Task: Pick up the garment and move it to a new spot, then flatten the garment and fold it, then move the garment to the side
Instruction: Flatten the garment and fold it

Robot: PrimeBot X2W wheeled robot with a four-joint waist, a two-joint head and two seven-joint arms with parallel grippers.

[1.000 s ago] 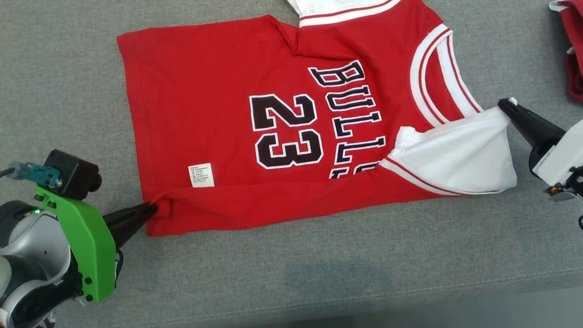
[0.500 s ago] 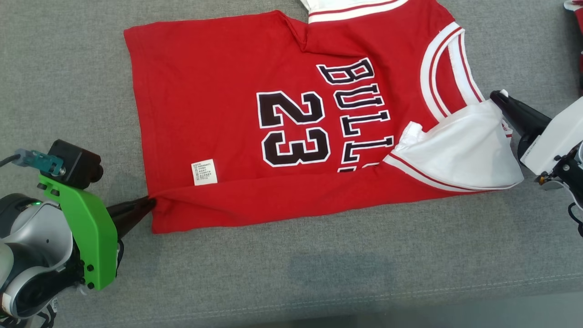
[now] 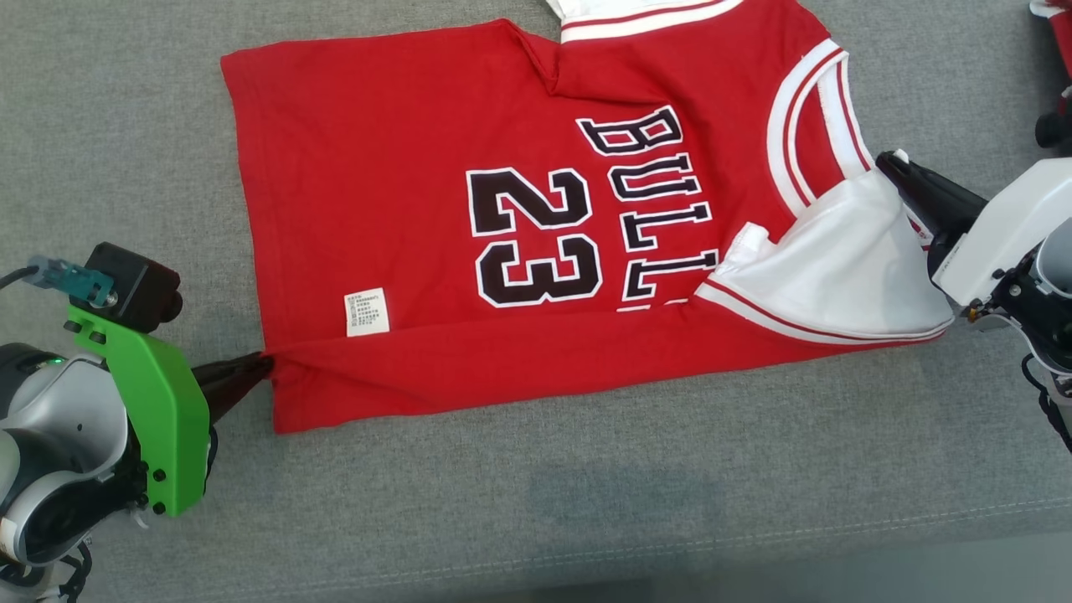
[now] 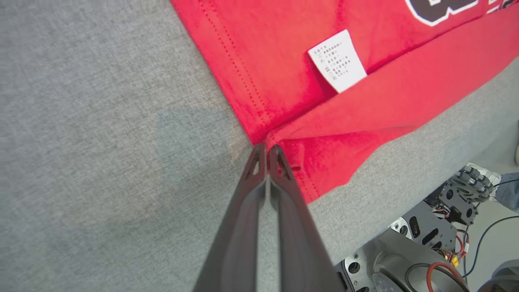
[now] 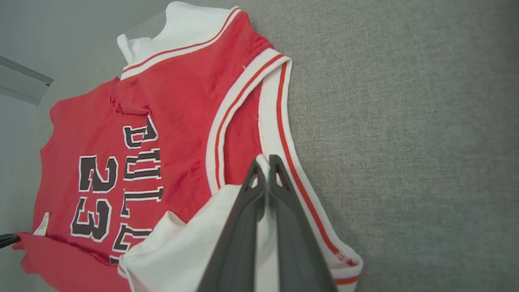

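The garment (image 3: 402,209) is a red basketball jersey with white trim and black "BULLS 23" lettering, lying sideways on grey fabric. Its near long edge is folded over onto the body, and a white sleeve (image 3: 837,268) is turned back at the right. My left gripper (image 3: 266,363) is shut on the jersey's folded hem corner (image 4: 279,142) at the lower left. At the right, my right gripper (image 3: 889,161) is shut on the white sleeve's edge (image 5: 263,162) beside the striped neckline. A white care label (image 3: 366,311) shows near the hem.
The grey cloth surface (image 3: 586,502) runs all round the jersey, with a stitched front edge (image 3: 754,536) near the bottom. Another red and white cloth piece (image 3: 1057,17) lies at the far right corner. Part of the robot's base (image 4: 429,251) sits below the surface edge.
Both grippers have kept their hold and carried the folded edge further onto the jersey. The right gripper has moved up and left with the sleeve; the left gripper has moved slightly.
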